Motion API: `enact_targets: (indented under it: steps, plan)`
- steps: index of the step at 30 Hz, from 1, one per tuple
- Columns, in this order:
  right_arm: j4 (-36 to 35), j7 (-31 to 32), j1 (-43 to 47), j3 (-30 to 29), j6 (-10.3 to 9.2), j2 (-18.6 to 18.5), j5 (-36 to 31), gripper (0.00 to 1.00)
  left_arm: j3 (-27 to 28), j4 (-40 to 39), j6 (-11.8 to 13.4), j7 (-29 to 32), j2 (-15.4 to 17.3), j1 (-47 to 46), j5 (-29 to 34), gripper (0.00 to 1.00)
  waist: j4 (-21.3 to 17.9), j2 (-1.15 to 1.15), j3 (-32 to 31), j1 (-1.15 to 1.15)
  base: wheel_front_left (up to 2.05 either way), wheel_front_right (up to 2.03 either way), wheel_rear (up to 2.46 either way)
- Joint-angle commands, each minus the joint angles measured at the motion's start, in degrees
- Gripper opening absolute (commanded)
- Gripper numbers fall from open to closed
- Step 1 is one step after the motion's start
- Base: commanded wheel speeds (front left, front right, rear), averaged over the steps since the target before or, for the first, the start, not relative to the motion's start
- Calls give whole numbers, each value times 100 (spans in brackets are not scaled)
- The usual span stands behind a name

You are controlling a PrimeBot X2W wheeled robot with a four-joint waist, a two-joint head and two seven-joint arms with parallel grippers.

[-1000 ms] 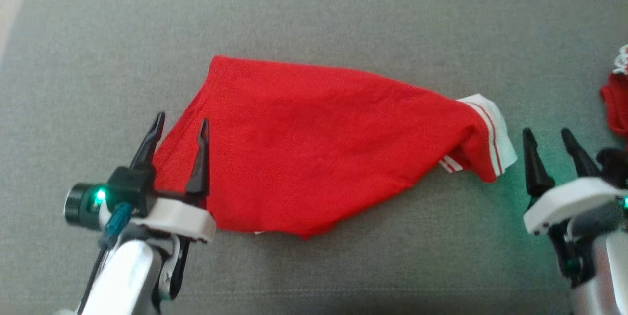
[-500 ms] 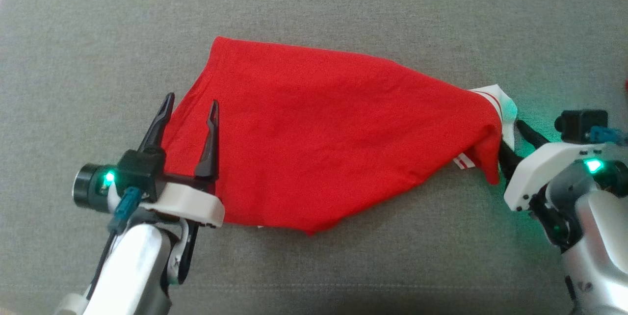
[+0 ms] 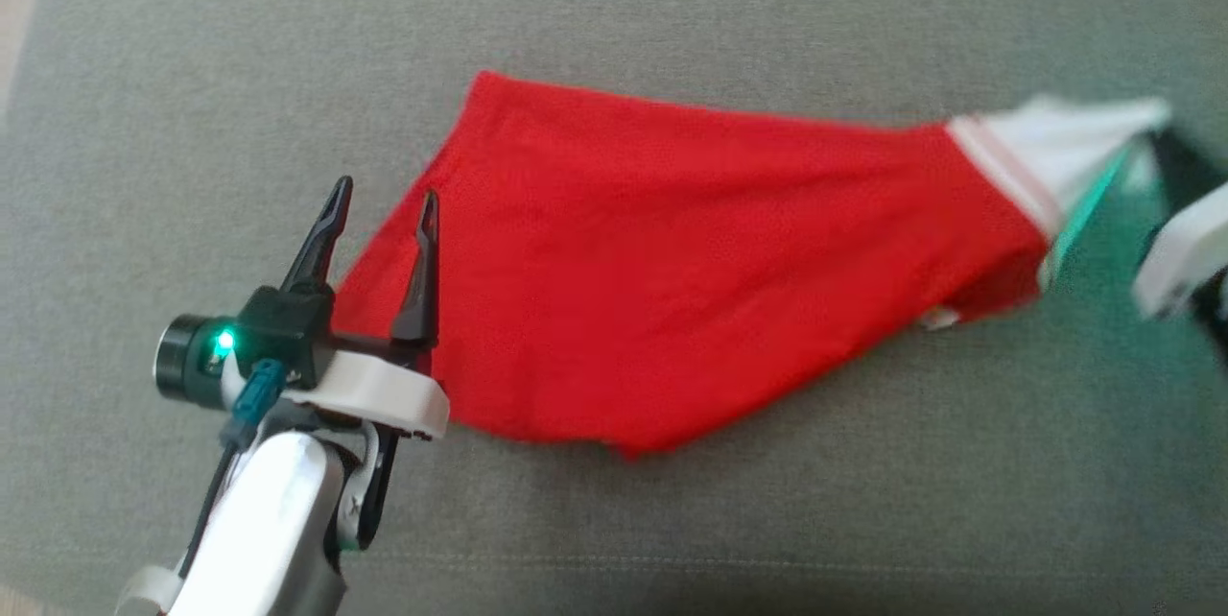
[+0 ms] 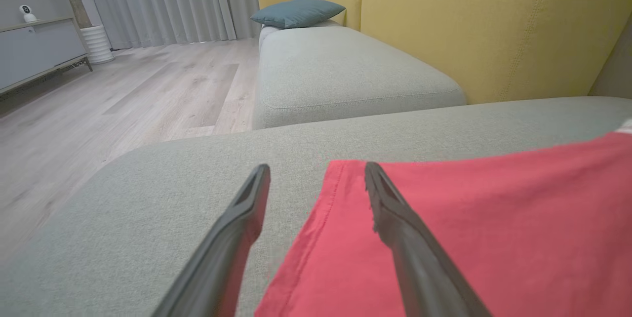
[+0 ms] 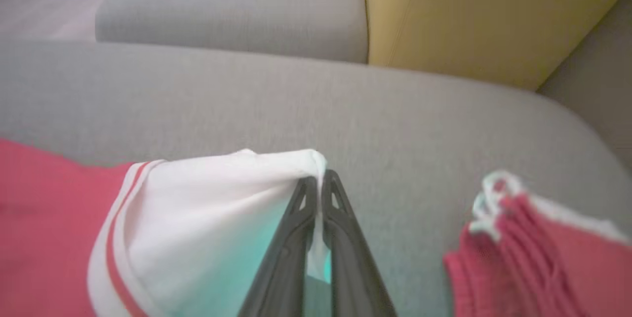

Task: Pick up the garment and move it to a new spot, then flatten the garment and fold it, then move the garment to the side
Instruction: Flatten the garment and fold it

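Right gripper (image 5: 320,178) is clenched on the white trim (image 5: 212,198) at one end of the garment (image 3: 691,251), cloth pinched at its tips. Likely gripping there to pull it taut across the grey cushion (image 3: 672,2). Left gripper (image 3: 384,194) is released, jaws wide, straddling the opposite red edge: one finger over cloth, one over cushion. Probably staged to grab that corner. Another red item (image 5: 518,257) lies near the right claw, apart.
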Motion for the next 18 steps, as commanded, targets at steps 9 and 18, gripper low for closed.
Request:
enact_targets:
  steps: [9,18]
  plan:
    - [-109,-447,-1127,76,19,-652,-386,0,206,-224,-61,-69,-85,-290,112,100,314,0,186,0,0,0,0]
    - [1216,-1224,-1571,520,19,-319,-297,100,171,-208,-162,-69,-248,-445,226,100,436,0,428,0,0,0,0]
